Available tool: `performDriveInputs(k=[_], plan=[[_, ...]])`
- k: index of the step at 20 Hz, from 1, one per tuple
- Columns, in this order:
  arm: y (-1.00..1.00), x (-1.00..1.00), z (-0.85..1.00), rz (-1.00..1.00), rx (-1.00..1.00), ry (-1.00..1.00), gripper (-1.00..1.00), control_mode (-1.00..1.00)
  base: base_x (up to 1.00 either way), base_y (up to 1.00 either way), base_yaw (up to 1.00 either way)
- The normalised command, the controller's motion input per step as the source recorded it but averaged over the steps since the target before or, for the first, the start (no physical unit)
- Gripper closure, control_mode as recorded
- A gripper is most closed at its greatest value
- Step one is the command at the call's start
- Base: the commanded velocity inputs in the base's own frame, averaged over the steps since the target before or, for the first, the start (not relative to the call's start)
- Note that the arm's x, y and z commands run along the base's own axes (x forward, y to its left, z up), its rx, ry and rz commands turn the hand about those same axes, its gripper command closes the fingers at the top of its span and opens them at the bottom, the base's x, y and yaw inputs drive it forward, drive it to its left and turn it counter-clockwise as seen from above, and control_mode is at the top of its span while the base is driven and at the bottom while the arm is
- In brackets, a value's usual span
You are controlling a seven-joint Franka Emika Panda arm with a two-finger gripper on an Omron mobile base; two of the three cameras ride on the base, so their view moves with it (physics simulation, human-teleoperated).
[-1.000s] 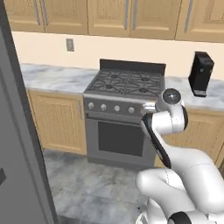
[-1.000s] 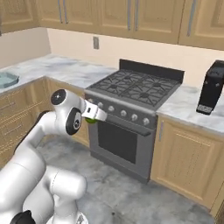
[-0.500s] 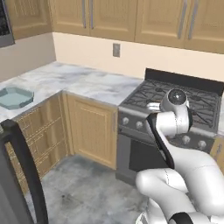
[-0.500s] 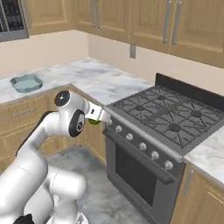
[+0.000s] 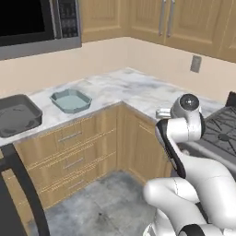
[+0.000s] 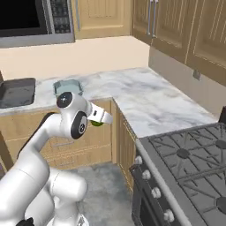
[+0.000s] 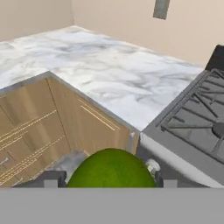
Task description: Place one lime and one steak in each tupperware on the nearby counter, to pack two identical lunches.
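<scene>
Gripper [image 7: 107,181] pinches the round bright yellow-green lime [image 7: 111,168] across its middle, carried in the air beside the wooden corner cabinets below the grey-white marbled stone counter [image 7: 100,74]; looks light, firm, smooth and roll-prone, so a centred grip seems safest.

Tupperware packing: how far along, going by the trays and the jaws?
Done: nothing visible; the pale blue tupperware and the dark grey tupperware on the counter look empty. In hand: the gripper has its jaws shut on a lime. Left: place it, then the remaining lime and both steaks.
</scene>
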Motion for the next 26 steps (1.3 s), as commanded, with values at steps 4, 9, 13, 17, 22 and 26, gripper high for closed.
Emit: performDriveInputs(k=[4, 9, 13, 17, 22, 26], plan=[[0.00, 0.00, 0.00, 0.00, 0.00, 0.00, 1.00, 1.00, 0.87, 0.00, 0.65], [0.00, 0.00, 0.00, 0.00, 0.00, 0.00, 1.00, 1.00, 0.98, 0.00, 0.64], [0.00, 0.00, 0.00, 0.00, 0.00, 0.00, 1.00, 1.00, 1.00, 0.00, 0.60], [0.00, 0.00, 0.00, 0.00, 0.00, 0.00, 1.00, 1.00, 1.00, 0.00, 0.54], [0.00, 0.00, 0.00, 0.00, 0.00, 0.00, 1.00, 1.00, 0.92, -0.15, 0.21], [-0.92, 0.41, -0.34, 0.06, 0.28, 0.38, 1.00, -1.00, 0.00, 0.00, 0.00]])
